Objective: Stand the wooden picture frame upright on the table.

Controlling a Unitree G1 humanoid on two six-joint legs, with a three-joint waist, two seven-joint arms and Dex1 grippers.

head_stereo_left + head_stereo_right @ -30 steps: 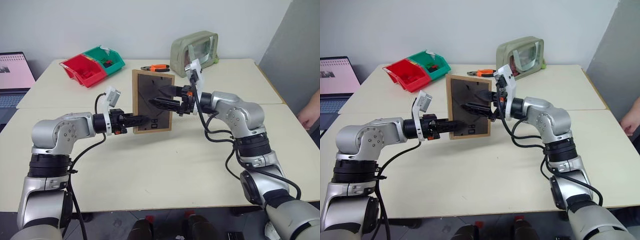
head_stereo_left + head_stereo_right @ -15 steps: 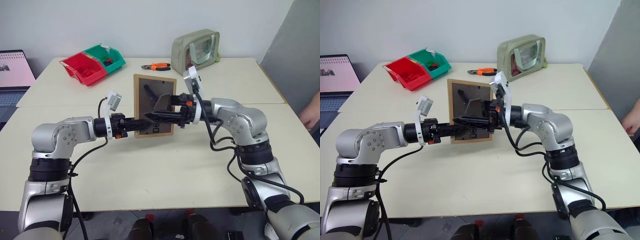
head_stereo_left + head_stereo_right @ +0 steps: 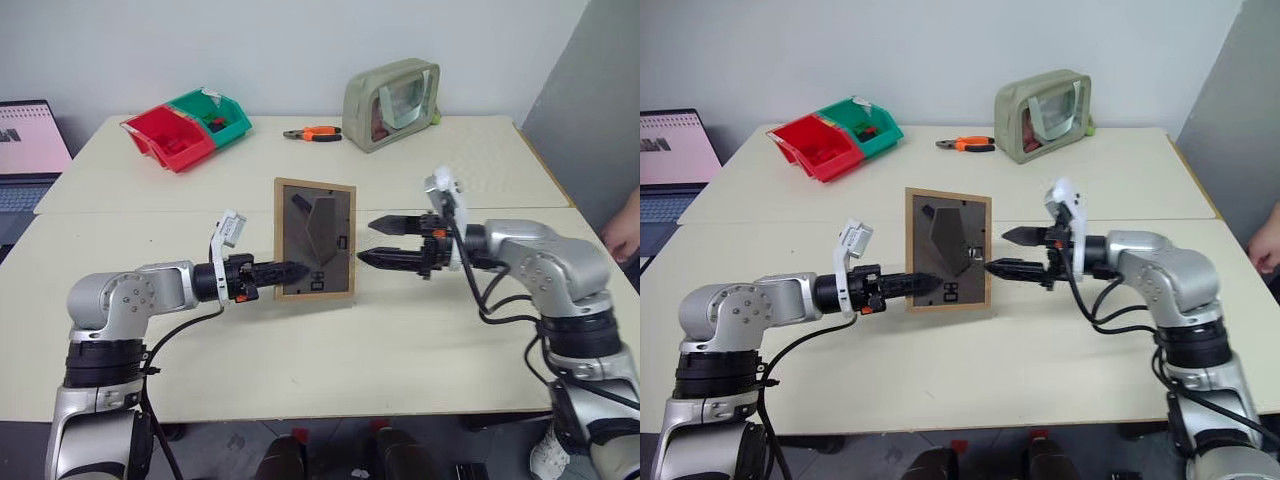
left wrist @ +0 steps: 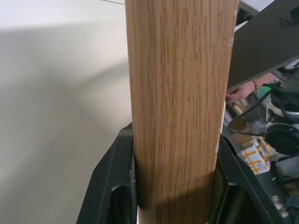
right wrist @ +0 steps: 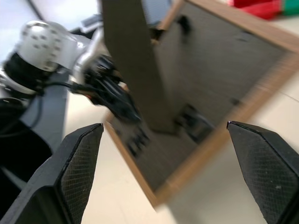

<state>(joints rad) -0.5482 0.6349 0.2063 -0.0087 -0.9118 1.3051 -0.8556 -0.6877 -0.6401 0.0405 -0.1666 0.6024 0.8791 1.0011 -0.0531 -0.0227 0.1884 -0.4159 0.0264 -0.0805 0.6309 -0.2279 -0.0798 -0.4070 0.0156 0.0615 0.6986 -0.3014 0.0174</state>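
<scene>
Table [image 3: 300,350]: a pale cream top with a thin seam across its middle, set against a plain white wall.
Wooden picture frame [image 3: 315,240]: upright near the table's centre, dark back panel and its prop toward the camera.
Left gripper [image 3: 300,269]: clamped on the frame's left edge, wood pinched between both fingers.
Right gripper [image 3: 372,244]: fingers spread wide, just right of the frame, not touching it.
Far side: red bin [image 3: 165,139] and green bin [image 3: 215,115] touching, orange-handled pliers [image 3: 312,133], a grey-green pouch [image 3: 392,90].
Room: a laptop [image 3: 25,150] at left; a person's hand [image 3: 622,230] at right.
</scene>
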